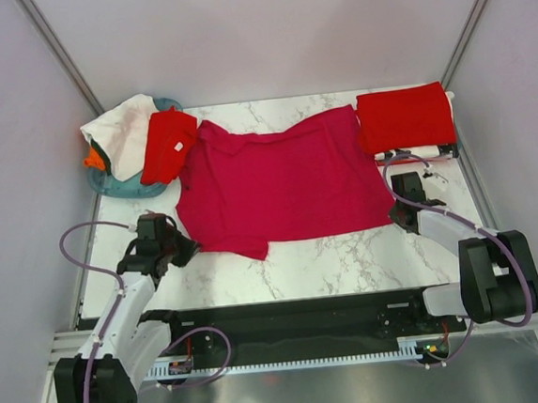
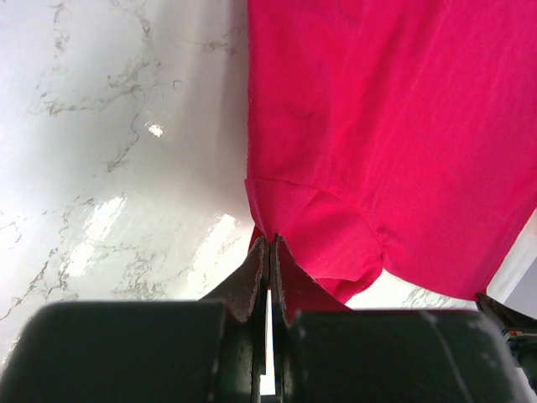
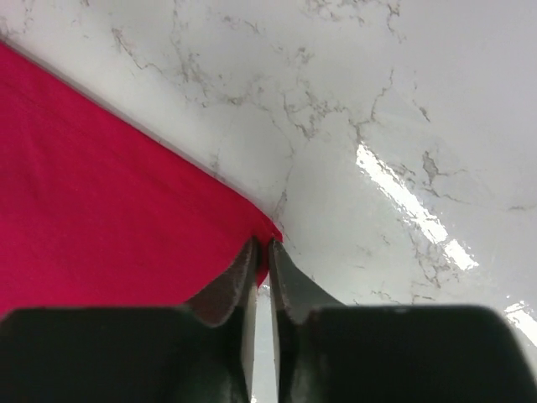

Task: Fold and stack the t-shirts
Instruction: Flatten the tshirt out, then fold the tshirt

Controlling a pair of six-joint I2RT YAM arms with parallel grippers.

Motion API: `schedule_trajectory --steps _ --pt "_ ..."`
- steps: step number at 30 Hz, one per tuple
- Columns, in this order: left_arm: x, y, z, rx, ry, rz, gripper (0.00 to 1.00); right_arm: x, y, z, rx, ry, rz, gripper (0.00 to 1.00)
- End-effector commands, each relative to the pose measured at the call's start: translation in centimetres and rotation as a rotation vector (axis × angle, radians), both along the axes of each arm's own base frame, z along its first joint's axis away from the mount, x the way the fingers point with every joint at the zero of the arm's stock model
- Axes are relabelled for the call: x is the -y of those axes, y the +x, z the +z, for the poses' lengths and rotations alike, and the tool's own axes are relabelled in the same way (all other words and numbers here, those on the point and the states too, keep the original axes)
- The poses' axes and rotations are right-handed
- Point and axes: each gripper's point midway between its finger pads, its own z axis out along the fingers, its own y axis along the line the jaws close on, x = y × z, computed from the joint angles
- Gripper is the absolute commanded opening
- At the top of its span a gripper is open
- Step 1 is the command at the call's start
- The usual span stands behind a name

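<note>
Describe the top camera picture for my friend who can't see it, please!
A magenta shirt lies spread on a marble table, with the left gripper and right gripper pinching its near edge, one at each end. A folded red shirt sits at the far right, and a teal basket of clothes at the far left.

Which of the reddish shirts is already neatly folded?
The bright red shirt at the far right corner, a tidy rectangle; the crimson shirt lies spread out.
</note>
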Motion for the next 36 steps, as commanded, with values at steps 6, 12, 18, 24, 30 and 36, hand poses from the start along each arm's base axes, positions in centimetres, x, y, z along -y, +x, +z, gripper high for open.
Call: schedule_trajectory --steps 6,12,18,24,30,36 --pt "-0.5 -0.3 2.2 0.010 0.016 0.022 0.02 0.4 -0.1 1.0 0.030 -0.009 -0.020 0.00" --pt "-1.6 -0.6 4.1 0.031 0.077 0.042 0.02 -0.3 0.0 2.4 0.060 0.020 0.008 0.00" --pt "-2.3 0.1 4.6 0.031 0.103 0.075 0.02 -0.8 1.3 4.0 0.098 0.045 0.026 0.00" --pt "-2.7 1.9 5.1 0.000 0.139 0.078 0.04 -1.6 3.5 5.7 0.128 0.071 0.058 0.00" --pt "-2.9 4.0 5.6 -0.024 0.149 0.101 0.02 -2.5 5.6 6.8 0.149 0.102 0.080 0.00" --pt "-2.7 6.2 5.5 -0.068 0.141 0.123 0.02 -2.8 7.9 8.2 0.179 0.108 0.086 0.00"
